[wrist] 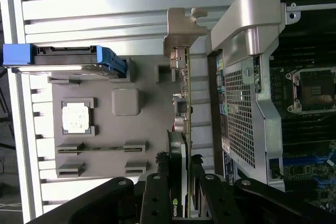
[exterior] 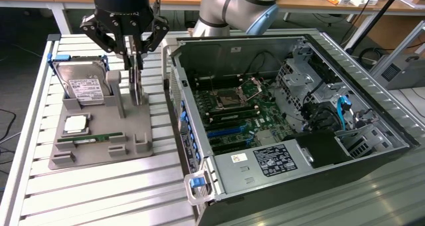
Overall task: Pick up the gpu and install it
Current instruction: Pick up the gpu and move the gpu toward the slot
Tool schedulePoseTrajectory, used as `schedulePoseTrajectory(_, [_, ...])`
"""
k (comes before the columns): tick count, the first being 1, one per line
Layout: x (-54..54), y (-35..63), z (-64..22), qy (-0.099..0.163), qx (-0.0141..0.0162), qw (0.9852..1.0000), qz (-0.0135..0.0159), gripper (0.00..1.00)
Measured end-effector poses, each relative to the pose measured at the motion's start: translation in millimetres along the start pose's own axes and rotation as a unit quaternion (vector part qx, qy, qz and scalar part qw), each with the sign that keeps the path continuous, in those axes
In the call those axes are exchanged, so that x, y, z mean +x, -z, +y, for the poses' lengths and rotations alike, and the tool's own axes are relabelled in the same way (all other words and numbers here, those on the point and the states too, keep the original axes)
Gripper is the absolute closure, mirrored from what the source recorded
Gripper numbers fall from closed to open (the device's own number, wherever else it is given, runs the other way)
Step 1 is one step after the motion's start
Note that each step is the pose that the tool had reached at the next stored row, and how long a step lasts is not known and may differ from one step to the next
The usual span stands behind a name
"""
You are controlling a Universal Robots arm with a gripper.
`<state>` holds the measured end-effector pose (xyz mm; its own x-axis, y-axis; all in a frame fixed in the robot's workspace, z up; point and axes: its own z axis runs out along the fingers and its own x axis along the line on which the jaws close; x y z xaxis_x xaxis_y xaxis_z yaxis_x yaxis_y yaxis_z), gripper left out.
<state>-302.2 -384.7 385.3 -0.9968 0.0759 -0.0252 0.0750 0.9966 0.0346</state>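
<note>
**Holding the gpu by its top edge**

The gripper (exterior: 135, 61) is closed on the gpu (exterior: 137, 86), with one finger on each flat side. The gpu hangs upright above the gray holder (exterior: 99, 154). In the exterior view it is at 9 o'clock from the open computer case (exterior: 229, 181). The hard drive (exterior: 83, 86) is near it, at its own 9 o'clock.

The card looks thin, stiff and light. It also looks easy to hurt, with small parts on its face. The flat sides near the top edge seem a good place to hold. A slanted pull could have jammed it in its slot.

The exterior view shows the whole holder and the green board (exterior: 246, 116) inside the case. The wrist view looks along the card's thin edge. There the silver bracket (wrist: 181, 30) shows at the far end. The fingers (wrist: 157, 203) sit tight against both sides of the card.
</note>
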Motion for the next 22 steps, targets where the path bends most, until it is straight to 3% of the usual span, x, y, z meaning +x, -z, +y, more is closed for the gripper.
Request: schedulePoseTrajectory(22, [-0.7, 29.2, 1.0, 0.0, -0.0007, 1.0, 0.0001, 0.73])
